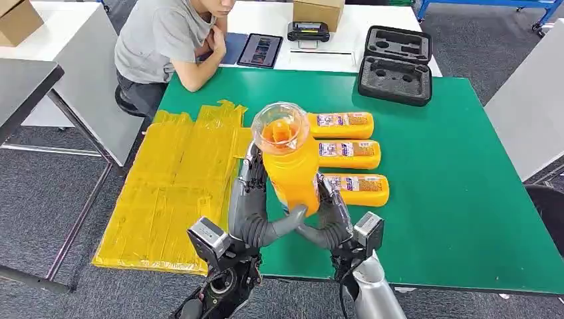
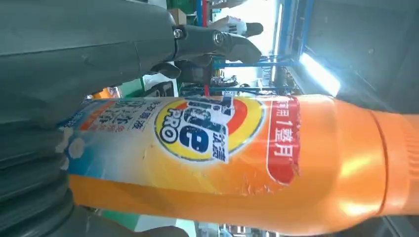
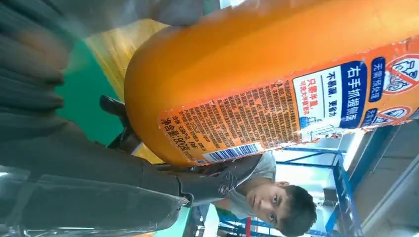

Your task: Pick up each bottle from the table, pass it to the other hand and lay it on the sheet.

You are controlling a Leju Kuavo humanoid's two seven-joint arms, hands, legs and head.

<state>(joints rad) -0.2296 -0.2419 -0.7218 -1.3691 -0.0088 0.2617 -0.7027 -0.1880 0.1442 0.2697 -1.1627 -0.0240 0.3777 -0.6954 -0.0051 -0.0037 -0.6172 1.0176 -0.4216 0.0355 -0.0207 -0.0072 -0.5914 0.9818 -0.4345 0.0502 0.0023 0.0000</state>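
Note:
An orange detergent bottle with a clear cap stands upright above the table's near edge, held between both hands. My left hand grips its left side and my right hand grips its right side, thumbs meeting low across its near side. Up close, the left wrist view has the bottle's front label beside my left hand. The back label lies against my right hand. Three more orange bottles lie side by side on the green table. The yellow sheet is spread to the left.
A person sits at the table's far left corner, leaning on an elbow. A black foam case rests at the far edge. Behind it, a white table carries a tablet, a small device and a cardboard box.

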